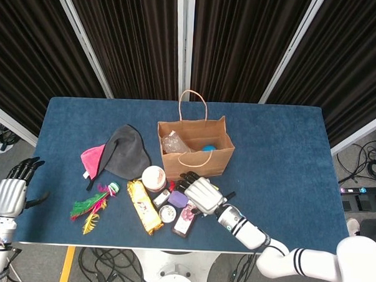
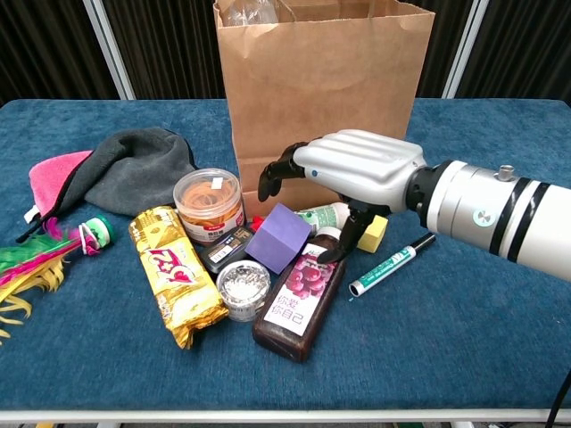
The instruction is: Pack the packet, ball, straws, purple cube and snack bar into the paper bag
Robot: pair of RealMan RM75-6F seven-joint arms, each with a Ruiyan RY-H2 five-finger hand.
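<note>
The purple cube (image 2: 279, 237) (image 1: 177, 197) lies in the clutter in front of the paper bag (image 2: 323, 98) (image 1: 195, 147). My right hand (image 2: 348, 178) (image 1: 202, 193) hovers just above and to the right of the cube, fingers spread and curled downward, holding nothing. The yellow snack bar (image 2: 177, 273) (image 1: 143, 206) lies left of the cube. Inside the bag I see a clear packet (image 1: 173, 142) and a blue ball (image 1: 209, 149). My left hand (image 1: 12, 192) hangs off the table's left edge, fingers apart and empty.
Around the cube lie a dark bottle (image 2: 302, 292), a round jar of rubber bands (image 2: 208, 204), a small silver tin (image 2: 243, 285), a green marker (image 2: 391, 264) and a yellow block (image 2: 374, 232). A grey cap (image 2: 139, 173), pink cloth (image 2: 54, 179) and feathers (image 2: 36, 263) lie left.
</note>
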